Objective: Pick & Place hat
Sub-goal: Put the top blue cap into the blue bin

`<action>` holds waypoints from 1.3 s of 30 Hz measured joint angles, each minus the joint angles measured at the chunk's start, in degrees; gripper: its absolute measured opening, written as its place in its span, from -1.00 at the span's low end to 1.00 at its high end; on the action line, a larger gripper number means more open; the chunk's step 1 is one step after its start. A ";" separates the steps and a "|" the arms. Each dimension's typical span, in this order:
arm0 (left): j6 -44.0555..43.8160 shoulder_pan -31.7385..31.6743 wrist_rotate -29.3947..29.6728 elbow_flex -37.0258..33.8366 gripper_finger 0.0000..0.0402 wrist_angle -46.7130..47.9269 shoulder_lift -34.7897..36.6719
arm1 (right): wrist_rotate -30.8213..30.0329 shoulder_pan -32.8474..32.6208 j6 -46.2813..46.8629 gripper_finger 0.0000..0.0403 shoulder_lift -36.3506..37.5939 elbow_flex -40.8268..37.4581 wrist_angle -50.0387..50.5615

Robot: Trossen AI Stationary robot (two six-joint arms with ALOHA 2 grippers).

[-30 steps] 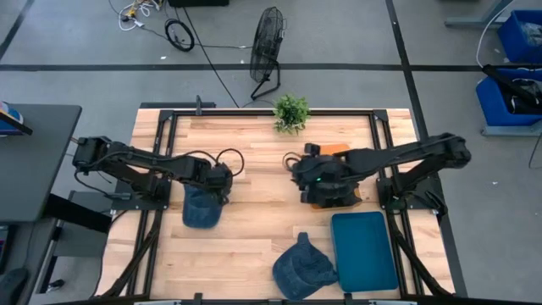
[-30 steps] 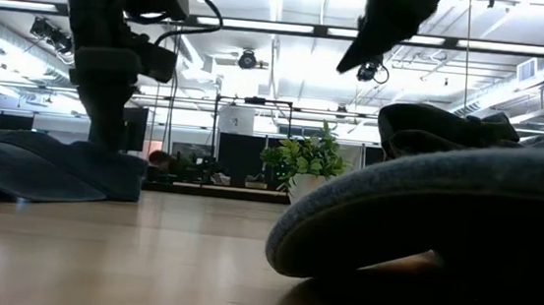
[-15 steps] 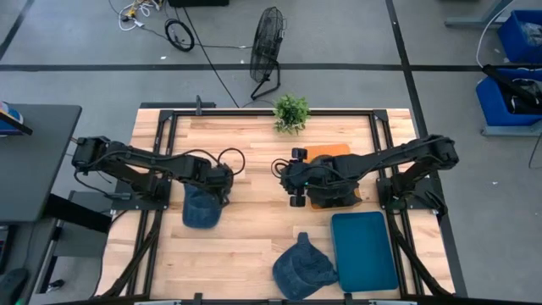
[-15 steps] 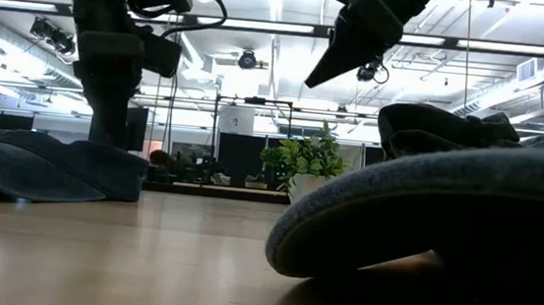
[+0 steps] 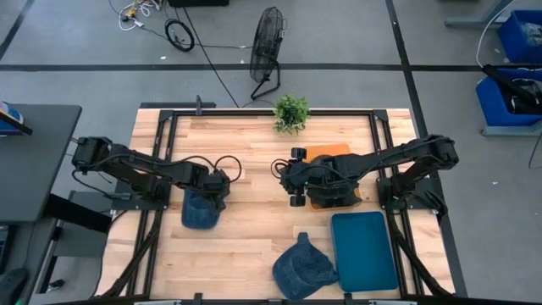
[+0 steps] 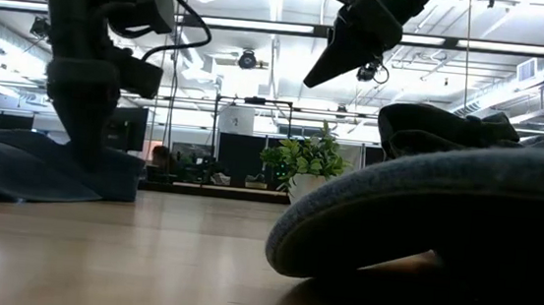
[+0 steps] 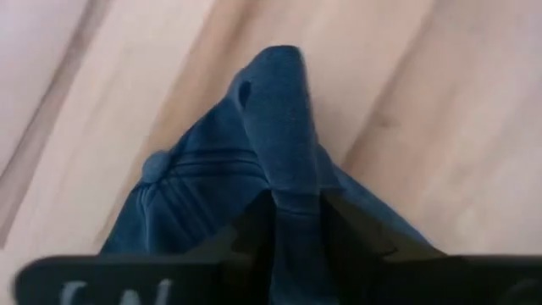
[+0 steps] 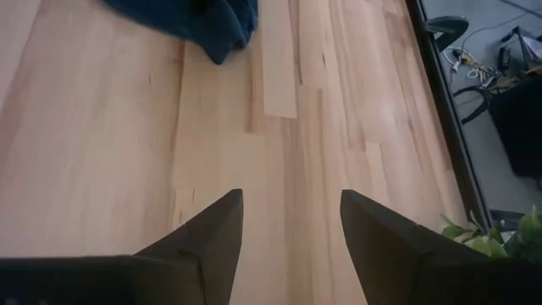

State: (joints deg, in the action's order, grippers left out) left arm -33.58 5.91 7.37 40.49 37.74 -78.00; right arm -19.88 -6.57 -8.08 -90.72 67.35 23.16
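A blue denim hat lies on the wooden table at the left, also seen in the low view. My left gripper is down on its far right part and shut on its cloth. A second blue hat lies on the table near the front edge, next to a teal tray; it fills the right of the low view. My right gripper is open and empty, high above the table's middle, over bare wood. My left gripper pinches a raised fold of the hat's cloth between its two fingers. The fingers come from above, pointing down. The fold stands up as a ridge between them, and the rest of the hat lies on the table.
A small potted plant stands at the table's far edge. An orange flat thing lies under my right arm. Bare wood stretches between the two hats. Black frame rails run along the table's left and right sides.
My right gripper has swung toward the table's left edge, out over the middle of the table, and has stayed open. My left gripper has shifted a little toward the table's front edge while staying down on the hat, which has stayed on the table.
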 joint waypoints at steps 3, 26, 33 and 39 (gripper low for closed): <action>5.83 1.14 -1.91 0.02 -0.80 -1.58 0.05 | -0.01 0.02 -0.82 0.01 0.00 0.00 -0.54; 93.98 13.49 -20.13 0.04 -0.95 -21.22 0.13 | 25.12 1.14 -1.18 0.01 -6.91 0.04 -23.99; 92.72 13.53 -20.19 0.04 -0.94 -21.00 0.11 | 25.34 1.17 2.08 0.01 -16.96 0.00 -31.18; 92.74 13.51 -20.19 0.04 -0.95 -20.68 0.11 | 26.44 1.14 3.91 0.01 -22.24 0.00 -37.27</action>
State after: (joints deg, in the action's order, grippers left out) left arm 59.16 19.41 -12.82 40.53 17.06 -77.89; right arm 6.56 -5.43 -4.18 -112.95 67.35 -14.11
